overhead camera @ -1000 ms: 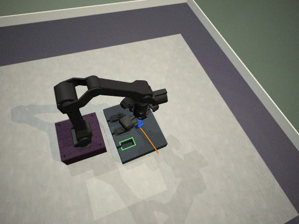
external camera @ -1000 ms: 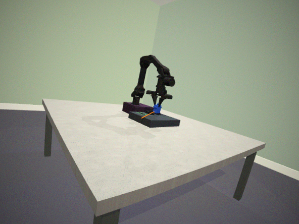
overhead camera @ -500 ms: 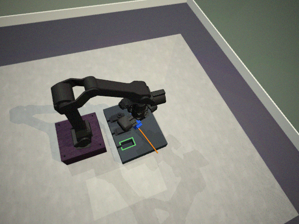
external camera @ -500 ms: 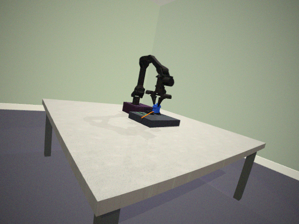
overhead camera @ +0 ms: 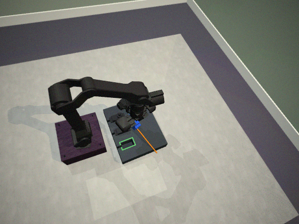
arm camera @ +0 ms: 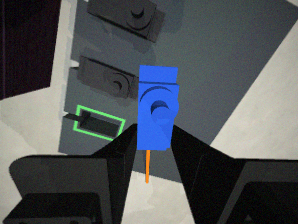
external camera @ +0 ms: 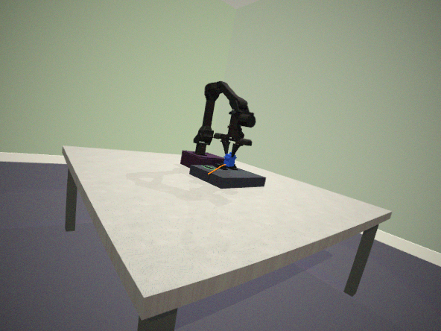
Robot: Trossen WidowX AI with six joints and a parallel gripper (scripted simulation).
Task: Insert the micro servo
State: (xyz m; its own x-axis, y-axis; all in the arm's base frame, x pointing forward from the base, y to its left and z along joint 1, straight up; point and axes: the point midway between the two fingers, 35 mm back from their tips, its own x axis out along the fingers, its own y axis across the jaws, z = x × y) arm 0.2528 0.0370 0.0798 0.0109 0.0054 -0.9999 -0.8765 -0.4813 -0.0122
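The blue micro servo (overhead camera: 136,124) (external camera: 229,160) (arm camera: 157,112) is held above the dark deck (overhead camera: 151,136) (external camera: 242,183) (arm camera: 210,65). Its output shaft faces the wrist camera, so it points up. My gripper (external camera: 229,154) (arm camera: 153,128) is shut on the servo, one finger on each side of its body. The orange cable (overhead camera: 147,141) (external camera: 217,169) (arm camera: 147,167) runs from the servo's end away from the dark servos. The green-outlined pocket (overhead camera: 127,144) (arm camera: 99,122) is empty and lies to the lower left of the servo in the wrist view. The pocket's side notch (arm camera: 70,117) opens towards the deck's edge.
Two dark servos (arm camera: 107,77) (arm camera: 125,17) sit in the deck in a row with the pocket. The arm's purple base block (overhead camera: 63,141) (external camera: 190,159) stands beside the deck. The pale table (overhead camera: 63,194) (external camera: 223,238) carries both.
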